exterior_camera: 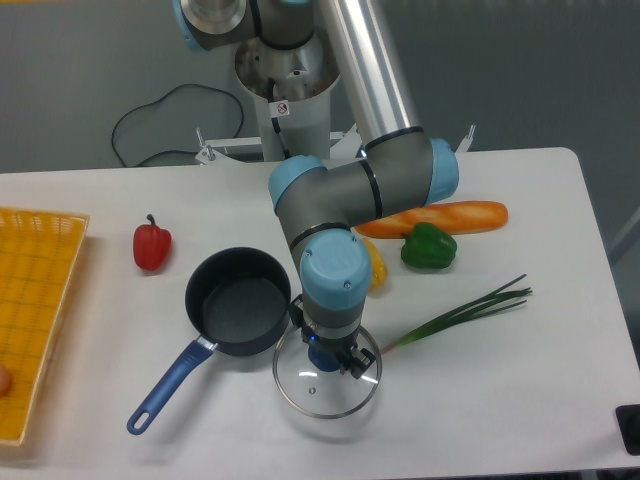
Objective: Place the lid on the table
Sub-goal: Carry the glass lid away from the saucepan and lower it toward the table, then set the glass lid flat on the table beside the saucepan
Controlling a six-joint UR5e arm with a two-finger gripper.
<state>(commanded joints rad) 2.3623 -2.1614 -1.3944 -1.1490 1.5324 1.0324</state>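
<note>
Now gripper (331,358) points straight down, fingers clamped on blue knob of lid (327,379). Lid hangs flat beneath fingers, low over table (480,400); contact with tabletop cannot be told. Saucepan (238,302) just left of fingers, its rim beside lid rim, blue handle running down-left. Yellow pepper (372,264) behind fingers, partly hidden by wrist. Green onion (462,308) to right. Red pepper (152,245) far left.

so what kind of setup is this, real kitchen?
Likely a lab tabletop rig, not a kitchen: a bare white table, a grey backdrop, a loose cable behind the table, and produce spread out like props.
</note>
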